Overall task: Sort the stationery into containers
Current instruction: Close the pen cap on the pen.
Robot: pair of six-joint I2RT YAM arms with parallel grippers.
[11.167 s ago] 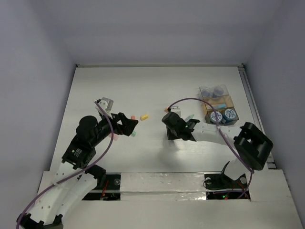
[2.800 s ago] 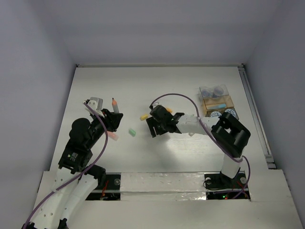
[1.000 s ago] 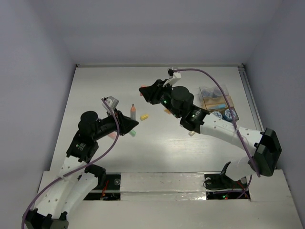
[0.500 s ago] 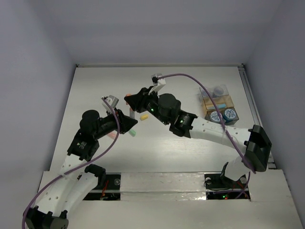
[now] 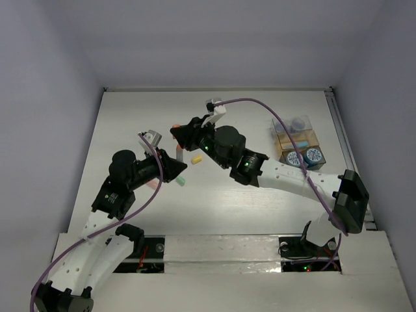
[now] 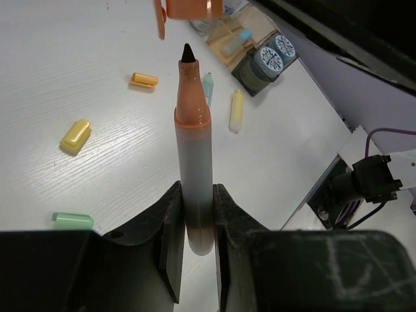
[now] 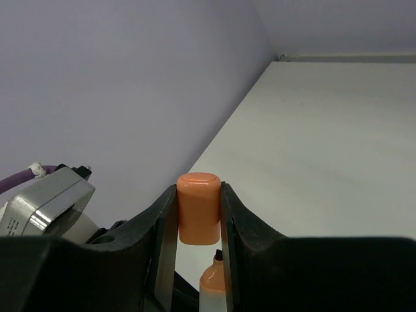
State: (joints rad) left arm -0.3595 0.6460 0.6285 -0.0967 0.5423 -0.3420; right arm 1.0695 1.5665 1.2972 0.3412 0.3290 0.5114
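Left gripper: clamped tight on the lower barrel of an uncapped pen, which has a grey body and orange neck. Its dark tip points up, crosswise to the fingers.

Right gripper: nearly closed, pinching an orange cap by its sides. I see the cap just off the pen's tip, roughly in line with it and not touching.

On the table past the left fingers:
- Yellow piece and green piece lie off to their left.
- Small orange piece lies further out.
- Light blue pen and yellow pen lie just right of the held pen.
- Containers stand far out to the right, with two tape rolls in an end compartment.
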